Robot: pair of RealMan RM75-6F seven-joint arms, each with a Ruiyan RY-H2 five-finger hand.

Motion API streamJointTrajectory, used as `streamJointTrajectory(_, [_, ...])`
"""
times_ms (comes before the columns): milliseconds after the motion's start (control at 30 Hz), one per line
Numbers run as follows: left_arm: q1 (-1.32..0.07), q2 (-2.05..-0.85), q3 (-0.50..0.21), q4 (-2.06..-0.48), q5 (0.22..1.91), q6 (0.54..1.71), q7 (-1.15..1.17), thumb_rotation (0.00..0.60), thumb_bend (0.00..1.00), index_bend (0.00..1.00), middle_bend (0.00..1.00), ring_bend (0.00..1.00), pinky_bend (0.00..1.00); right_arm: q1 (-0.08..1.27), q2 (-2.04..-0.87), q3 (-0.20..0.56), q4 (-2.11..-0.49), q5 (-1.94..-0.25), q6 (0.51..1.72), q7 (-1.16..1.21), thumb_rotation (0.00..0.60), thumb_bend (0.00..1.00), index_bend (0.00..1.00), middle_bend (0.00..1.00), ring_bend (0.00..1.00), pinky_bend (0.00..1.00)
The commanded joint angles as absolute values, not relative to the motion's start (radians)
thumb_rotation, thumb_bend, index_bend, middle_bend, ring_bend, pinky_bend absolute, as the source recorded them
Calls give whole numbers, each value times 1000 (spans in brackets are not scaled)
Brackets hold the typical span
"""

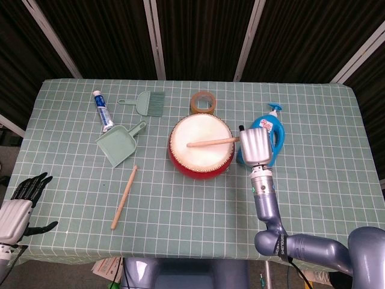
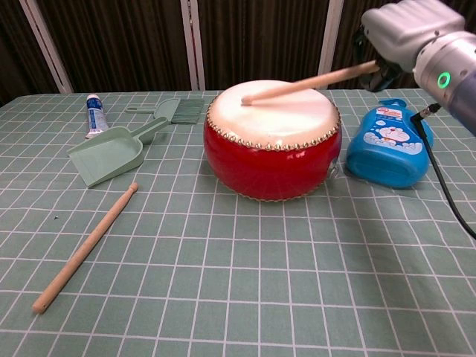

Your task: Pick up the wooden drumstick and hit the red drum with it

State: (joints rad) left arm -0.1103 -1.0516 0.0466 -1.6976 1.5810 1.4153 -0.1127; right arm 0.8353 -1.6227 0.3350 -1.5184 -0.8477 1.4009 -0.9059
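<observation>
While the right hand (image 1: 254, 146) grips one wooden drumstick (image 1: 212, 142), the stick's tip rests on the white top of the red drum (image 1: 201, 146). The left hand (image 1: 23, 198) waits open and empty at the table's (image 1: 192, 198) near corner.

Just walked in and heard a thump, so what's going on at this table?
The right hand holds a wooden drumstick out over the red drum, its tip at the white drumhead. A second drumstick lies untouched on the cloth near a green dustpan. The left hand rests open at the table's near corner.
</observation>
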Motion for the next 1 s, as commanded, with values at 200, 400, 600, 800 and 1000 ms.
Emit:
streamJointTrajectory(200, [-111, -1051, 47, -1700, 1579, 1410, -114, 600, 0, 0, 0, 0, 15, 773, -1606, 536, -1680, -720, 1460, -671, 600, 782, 1000, 1000, 1000, 956])
streamJointTrajectory(400, [-110, -1050, 47, -1702, 1581, 1414, -115, 600, 0, 0, 0, 0, 15, 697, -1625, 723, -1815, -490, 1397, -379, 600, 781, 1000, 1000, 1000, 955])
streamJointTrajectory(600, [-111, -1051, 47, -1701, 1580, 1412, -116, 600, 0, 0, 0, 0, 15, 703, -1617, 708, -1805, -482, 1388, -368, 600, 782, 1000, 1000, 1000, 955])
streamJointTrajectory(800, [-113, -1050, 47, -1702, 1578, 1408, -119, 600, 0, 0, 0, 0, 15, 731, -1618, 639, -1754, -541, 1388, -409, 600, 782, 1000, 1000, 1000, 955])
streamJointTrajectory(1000, [-113, -1053, 42, -1705, 1571, 1409, -118, 600, 0, 0, 0, 0, 15, 826, -1636, 267, -1421, -891, 1396, -758, 600, 781, 1000, 1000, 1000, 955])
